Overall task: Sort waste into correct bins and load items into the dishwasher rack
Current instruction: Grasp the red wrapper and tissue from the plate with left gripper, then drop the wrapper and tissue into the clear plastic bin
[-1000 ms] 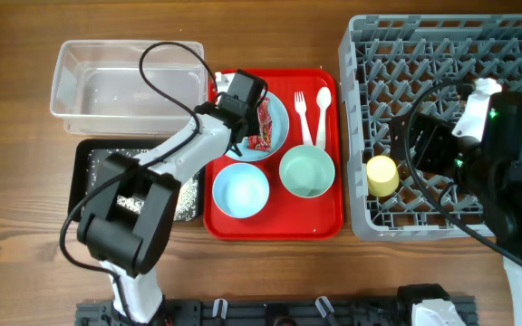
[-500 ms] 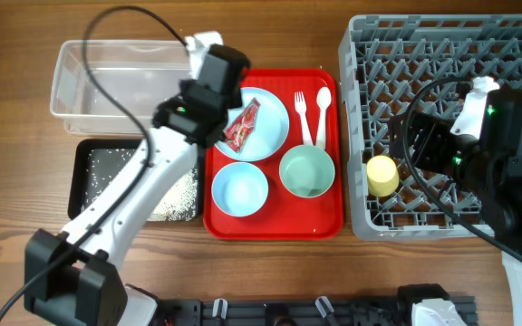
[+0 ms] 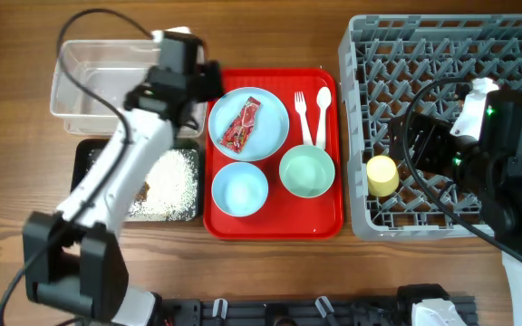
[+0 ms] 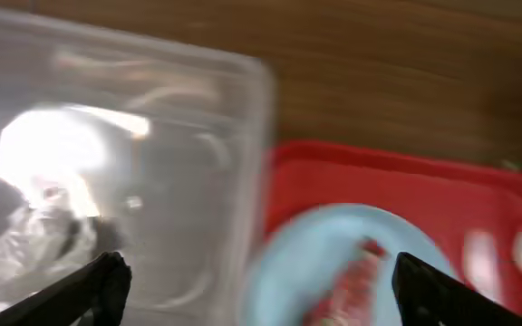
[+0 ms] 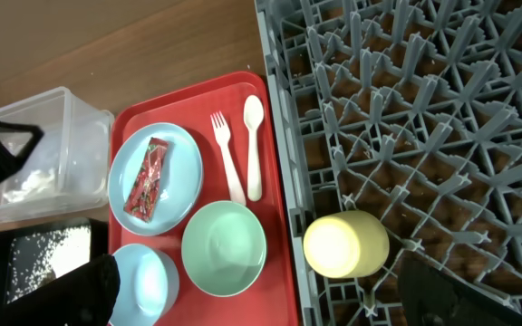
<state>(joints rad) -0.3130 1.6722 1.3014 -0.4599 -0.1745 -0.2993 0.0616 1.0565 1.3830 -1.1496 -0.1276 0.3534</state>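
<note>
**Wrapper [image 3: 244,122] could skid when pinched**

It lies flat on the blue plate [image 3: 275,109]. Left fingers [image 4: 98,288] hang wide apart, empty, over the rim of the clear tub [image 3: 62,86] (view blurred). A shallow pinch might push it aside or nip the plate.

The left wrist view is smeared: the clear tub [image 4: 152,136], blue plate [image 4: 311,244] and red wrapper [image 4: 356,276] lack sharp edges. Overhead, the right arm [image 3: 515,172] covers the rack [image 3: 406,54] at the frame's right edge.
</note>
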